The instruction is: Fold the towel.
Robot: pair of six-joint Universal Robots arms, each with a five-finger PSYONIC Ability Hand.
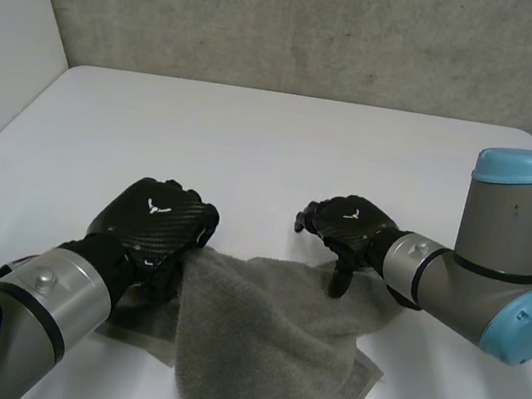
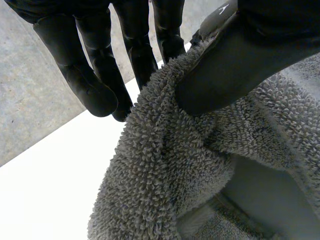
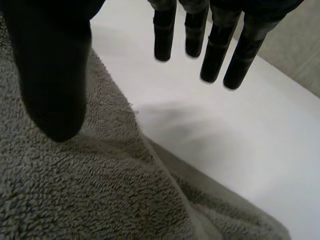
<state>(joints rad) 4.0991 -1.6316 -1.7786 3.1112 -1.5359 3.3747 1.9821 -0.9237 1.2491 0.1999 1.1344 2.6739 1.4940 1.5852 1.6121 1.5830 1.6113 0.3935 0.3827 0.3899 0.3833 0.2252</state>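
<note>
on white table (image 1: 285, 142), rumpled grey terry towel (image 1: 262, 351) near front edge, one corner pinched in left hand (image 1: 156, 223); right hand (image 1: 353, 224) straight-fingered, empty, thumb over towel edge. fold seemingly just starting; right-hand grasp needed next.

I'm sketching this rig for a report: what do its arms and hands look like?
The left arm and right arm are thick grey tubes with rounded light-blue caps. The left hand and right hand are black, woven-patterned on the back, each bearing a small white emblem.

Grey arms (image 1: 501, 247), light-blue caps (image 1: 522, 166), black left hand (image 1: 152, 227), black right hand (image 1: 355, 226)
</note>
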